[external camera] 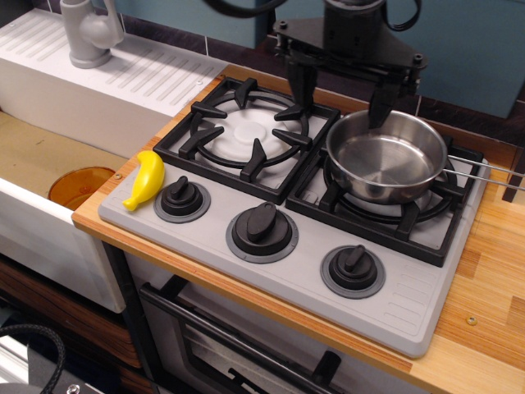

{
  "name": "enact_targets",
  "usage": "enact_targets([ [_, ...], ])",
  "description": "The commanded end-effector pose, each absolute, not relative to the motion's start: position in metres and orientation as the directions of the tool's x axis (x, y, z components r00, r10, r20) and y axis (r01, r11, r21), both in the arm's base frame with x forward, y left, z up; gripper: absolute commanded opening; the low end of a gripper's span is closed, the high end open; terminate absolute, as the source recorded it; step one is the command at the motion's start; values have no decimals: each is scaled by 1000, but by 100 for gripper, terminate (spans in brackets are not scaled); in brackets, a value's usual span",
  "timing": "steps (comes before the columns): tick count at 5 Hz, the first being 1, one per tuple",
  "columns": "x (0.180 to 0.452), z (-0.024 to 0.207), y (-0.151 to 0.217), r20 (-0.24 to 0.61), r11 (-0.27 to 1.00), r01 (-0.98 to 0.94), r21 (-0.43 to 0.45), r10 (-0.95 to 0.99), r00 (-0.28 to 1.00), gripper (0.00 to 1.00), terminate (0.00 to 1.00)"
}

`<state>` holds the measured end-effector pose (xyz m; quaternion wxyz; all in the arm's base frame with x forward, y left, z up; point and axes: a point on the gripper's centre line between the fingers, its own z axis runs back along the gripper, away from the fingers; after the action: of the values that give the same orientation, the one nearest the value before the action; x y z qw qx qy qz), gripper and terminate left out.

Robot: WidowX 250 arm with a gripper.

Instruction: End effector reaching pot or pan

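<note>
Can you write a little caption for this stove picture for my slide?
Open black gripper hovers behind a shiny saucepan on the toy stove's right burner.

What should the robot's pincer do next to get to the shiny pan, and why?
Probably slide a little more to the picture's right, then lower. The pincer hangs open above the back of the stove: one finger is at the pan's back rim, the other over the neighbouring burner. It looks off-centre and is not holding anything yet.
</note>
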<state>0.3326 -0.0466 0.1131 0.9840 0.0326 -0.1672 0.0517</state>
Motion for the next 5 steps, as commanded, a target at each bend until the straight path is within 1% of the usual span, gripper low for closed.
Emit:
enact_targets([
  [1,360,129,-52,392,993,-118,25,99,915,100,0],
  [2,361,128,-52,395,993,-116,30,95,914,100,0],
  [3,359,122,-43,413,991,-111,78,70,908,100,0],
  [4,352,96,-23,454,988,-69,137,-1,891,100,0],
  [5,350,56,-17,522,991,-47,123,-25,853,100,0],
])
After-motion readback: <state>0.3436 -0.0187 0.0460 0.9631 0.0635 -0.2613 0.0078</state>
